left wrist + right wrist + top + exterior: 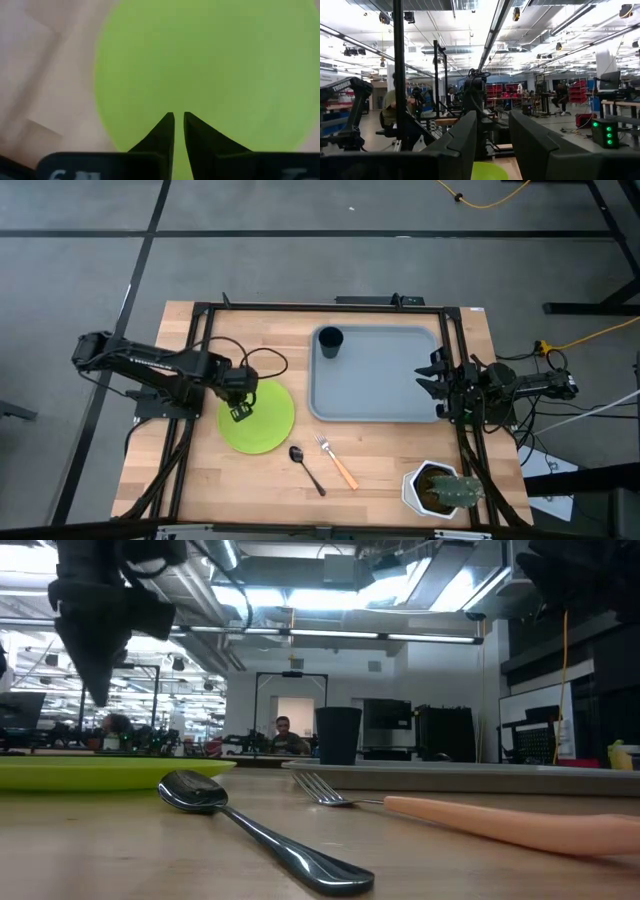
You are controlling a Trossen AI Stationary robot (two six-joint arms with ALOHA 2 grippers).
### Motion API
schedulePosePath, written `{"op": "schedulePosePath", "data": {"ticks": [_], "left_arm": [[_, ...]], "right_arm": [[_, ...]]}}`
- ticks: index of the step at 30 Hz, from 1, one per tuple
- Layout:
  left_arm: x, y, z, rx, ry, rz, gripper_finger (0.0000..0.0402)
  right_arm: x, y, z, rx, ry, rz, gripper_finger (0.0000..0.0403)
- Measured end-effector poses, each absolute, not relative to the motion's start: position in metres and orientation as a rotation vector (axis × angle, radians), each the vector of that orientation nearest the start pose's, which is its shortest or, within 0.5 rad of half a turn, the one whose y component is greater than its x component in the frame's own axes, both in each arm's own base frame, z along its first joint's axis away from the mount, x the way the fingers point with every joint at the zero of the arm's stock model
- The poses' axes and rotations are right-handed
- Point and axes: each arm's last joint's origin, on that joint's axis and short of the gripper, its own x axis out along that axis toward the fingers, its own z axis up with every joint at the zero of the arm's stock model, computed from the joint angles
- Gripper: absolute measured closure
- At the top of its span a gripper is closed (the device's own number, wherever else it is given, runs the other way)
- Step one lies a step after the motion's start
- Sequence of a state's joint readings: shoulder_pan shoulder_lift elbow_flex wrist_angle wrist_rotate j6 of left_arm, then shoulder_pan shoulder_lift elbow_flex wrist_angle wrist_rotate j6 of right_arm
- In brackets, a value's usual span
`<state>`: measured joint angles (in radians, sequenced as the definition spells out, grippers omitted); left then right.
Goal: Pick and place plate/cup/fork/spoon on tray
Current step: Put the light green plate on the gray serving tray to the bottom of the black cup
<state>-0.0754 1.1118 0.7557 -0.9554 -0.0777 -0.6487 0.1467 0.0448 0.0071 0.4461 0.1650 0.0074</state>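
The left gripper (241, 412) hovers directly above the flat round lime-green plate (262, 420), its fingers nearly together with only a thin slit between them, holding nothing. Just beyond the plate on the wooden counter (380, 465) lie the dark metal spoon (306, 467) and orange-handled fork (337, 461). Farther off, the grey-blue rectangular tray (385, 385) carries the small dark cup (330, 341). The right gripper (437, 383) waits at the tray's far edge, fingers apart.

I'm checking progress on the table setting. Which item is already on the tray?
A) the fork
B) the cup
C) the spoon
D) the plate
B. In the high view the cup stands in a corner of the tray, while the plate, the fork and the spoon lie on the bare table.
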Motion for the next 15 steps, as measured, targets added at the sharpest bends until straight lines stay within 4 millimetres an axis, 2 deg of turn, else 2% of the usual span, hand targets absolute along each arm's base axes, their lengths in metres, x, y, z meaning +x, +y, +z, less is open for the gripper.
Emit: {"op": "schedulePosePath", "data": {"ticks": [8,15], "left_arm": [[0.178,-0.008,0.222,-0.442,1.246,0.464,0.0278],[0.173,0.029,0.221,-0.528,1.288,0.446,0.0261]], "right_arm": [[0.091,0.009,0.204,0.137,-0.404,-0.003,0.0282],[0.091,0.009,0.204,0.136,-0.403,-0.004,0.0282]]}}
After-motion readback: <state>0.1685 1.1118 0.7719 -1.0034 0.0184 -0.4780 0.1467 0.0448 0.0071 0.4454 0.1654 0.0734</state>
